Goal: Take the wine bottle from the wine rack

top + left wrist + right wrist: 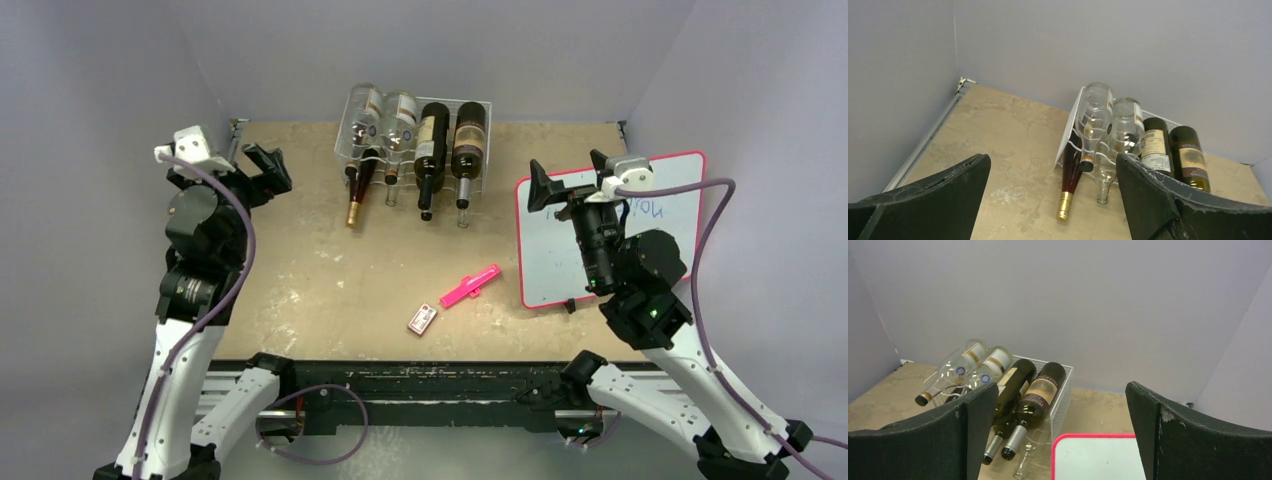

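The white wire wine rack point(483, 108) stands at the back middle of the table. It holds two clear bottles point(385, 118) at the upper left and two dark labelled bottles point(450, 145) at the upper right. A red-brown bottle with a gold cap point(358, 190) lies lower left, neck toward me. My left gripper point(262, 172) is open and empty, left of the rack and apart from it. In the left wrist view point(1050, 165) the red-brown bottle point(1070, 172) lies ahead between the fingers. My right gripper point(565, 185) is open and empty, right of the rack. The dark bottles point(1040, 392) show ahead-left in its view.
A whiteboard with a pink rim point(610, 235) lies at the right under my right arm, also seen in the right wrist view point(1098, 460). A pink marker point(470, 285) and a small red-and-white box point(423, 319) lie mid-table. Grey walls close the back and sides.
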`<state>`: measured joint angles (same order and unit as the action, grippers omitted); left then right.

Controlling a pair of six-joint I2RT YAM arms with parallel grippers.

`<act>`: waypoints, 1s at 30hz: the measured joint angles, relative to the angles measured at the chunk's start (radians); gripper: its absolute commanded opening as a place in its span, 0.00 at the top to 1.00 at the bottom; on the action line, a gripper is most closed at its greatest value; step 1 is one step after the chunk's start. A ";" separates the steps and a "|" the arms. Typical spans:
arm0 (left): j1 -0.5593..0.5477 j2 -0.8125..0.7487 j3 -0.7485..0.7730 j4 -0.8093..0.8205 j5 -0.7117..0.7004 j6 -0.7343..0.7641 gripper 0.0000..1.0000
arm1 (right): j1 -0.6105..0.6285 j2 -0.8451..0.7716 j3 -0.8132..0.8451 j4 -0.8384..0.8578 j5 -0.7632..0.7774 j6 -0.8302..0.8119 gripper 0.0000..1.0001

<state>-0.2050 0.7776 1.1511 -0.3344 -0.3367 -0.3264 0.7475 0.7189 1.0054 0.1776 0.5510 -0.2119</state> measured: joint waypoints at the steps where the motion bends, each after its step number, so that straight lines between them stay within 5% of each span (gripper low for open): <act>1: 0.002 0.014 -0.012 0.013 -0.003 -0.003 0.03 | -0.026 0.008 0.000 0.005 -0.017 0.007 0.00; 13: 0.013 0.141 -0.121 0.158 -0.022 -0.014 0.00 | -0.245 0.074 0.004 0.045 -0.204 0.084 0.00; 30: -0.002 0.271 -0.126 0.302 0.053 -0.036 0.04 | -0.310 -0.016 0.040 0.048 -0.365 0.353 0.00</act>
<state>-0.2066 1.0489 1.0252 -0.0322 -0.2836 -0.3622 0.4374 0.7025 1.0454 0.2260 0.1856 0.1413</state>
